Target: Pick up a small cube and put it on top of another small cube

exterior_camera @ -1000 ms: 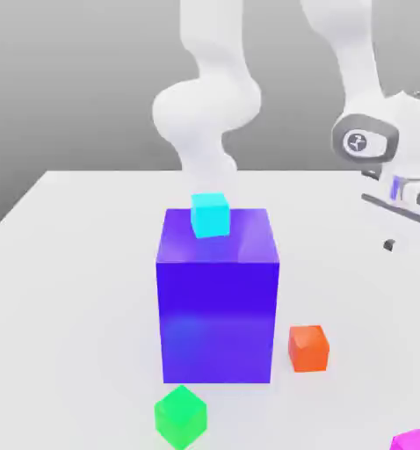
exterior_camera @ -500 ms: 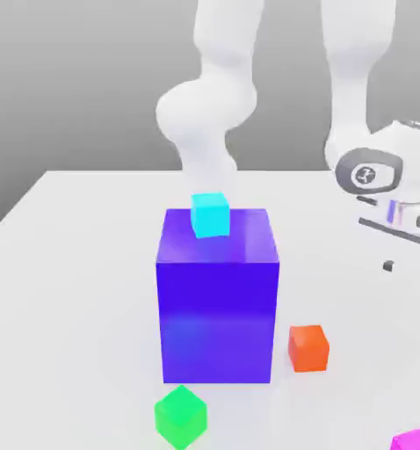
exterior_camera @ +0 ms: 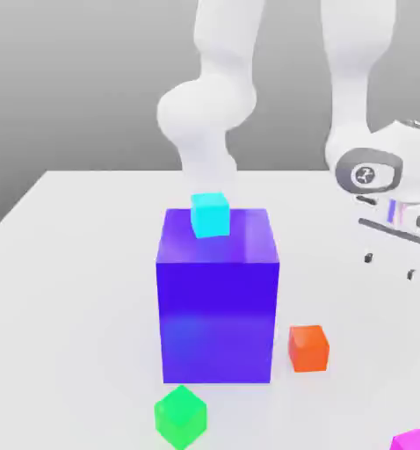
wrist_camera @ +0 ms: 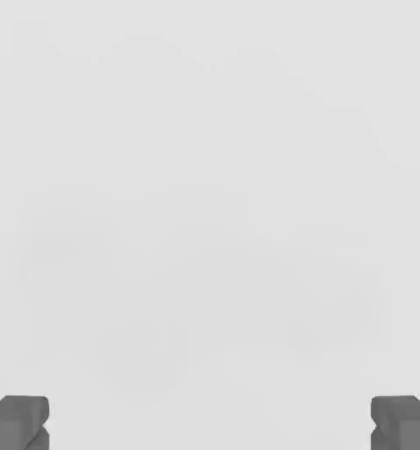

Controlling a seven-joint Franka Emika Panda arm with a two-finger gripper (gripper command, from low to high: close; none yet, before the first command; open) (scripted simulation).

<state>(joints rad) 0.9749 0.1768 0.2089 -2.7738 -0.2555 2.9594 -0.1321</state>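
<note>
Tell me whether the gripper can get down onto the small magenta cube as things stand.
Probably yes. The gripper hangs open above bare table, holding nothing. The small magenta cube lies at the exterior view's lower right edge, nothing on top of it; the nearest thing, the small orange-red cube, stands well apart.

Small cubes: four — cyan (exterior_camera: 210,214), orange-red (exterior_camera: 308,348), green (exterior_camera: 180,417), magenta (exterior_camera: 416,440). Big blue block (exterior_camera: 217,309): one.

White tabletop (exterior_camera: 73,264), plain grey backdrop (exterior_camera: 73,79)
</note>
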